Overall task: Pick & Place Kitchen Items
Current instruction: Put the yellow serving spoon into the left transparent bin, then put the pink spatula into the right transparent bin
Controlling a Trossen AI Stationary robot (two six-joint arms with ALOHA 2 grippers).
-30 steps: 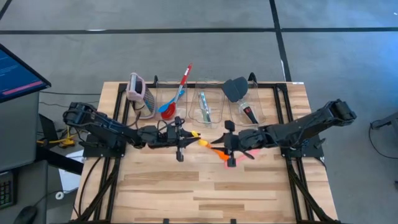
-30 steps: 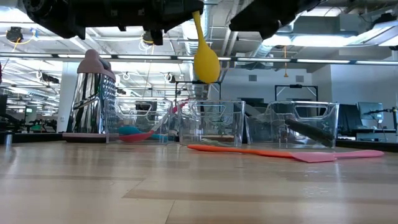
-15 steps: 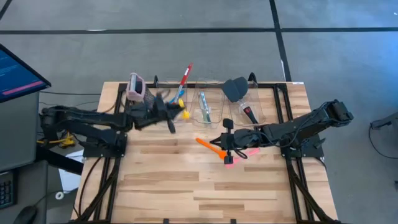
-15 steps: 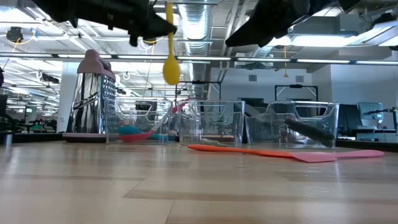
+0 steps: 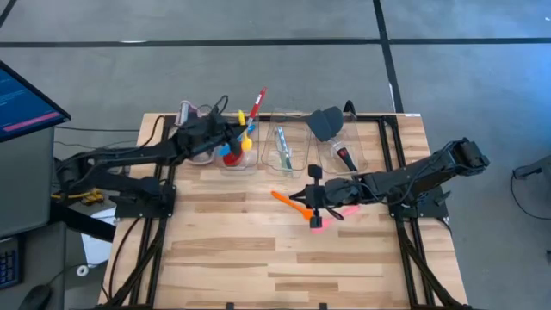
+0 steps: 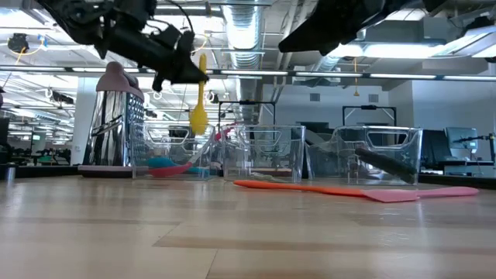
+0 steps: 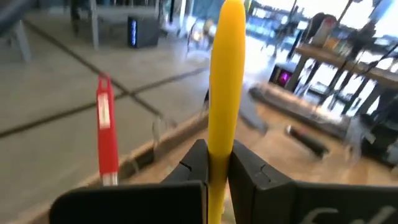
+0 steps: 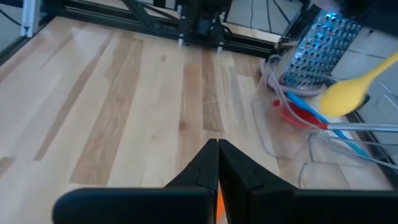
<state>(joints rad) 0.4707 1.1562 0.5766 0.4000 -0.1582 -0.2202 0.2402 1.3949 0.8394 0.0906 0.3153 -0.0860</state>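
Yellow spoon (image 6: pixel 198 94) hanging bowl-down above the leftmost clear bin (image 5: pixel 234 160), left pincer (image 5: pixel 232 136) clamping its handle. Red spoon (image 5: pixel 231 157) and blue spoon (image 5: pixel 238 143) lying in that bin. Right pincer (image 5: pixel 315 207) sitting pinched together over the orange spatula (image 6: pixel 298 187) on the desk (image 5: pixel 258 258).

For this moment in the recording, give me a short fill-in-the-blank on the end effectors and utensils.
1. The left end effector holds a ____ plastic spoon.
2. That spoon hangs over the leftmost clear plastic ____.
3. The long orange spatula lies flat on the wooden ____.
4. The right end effector is ____.

Missing: yellow; bin; table; shut
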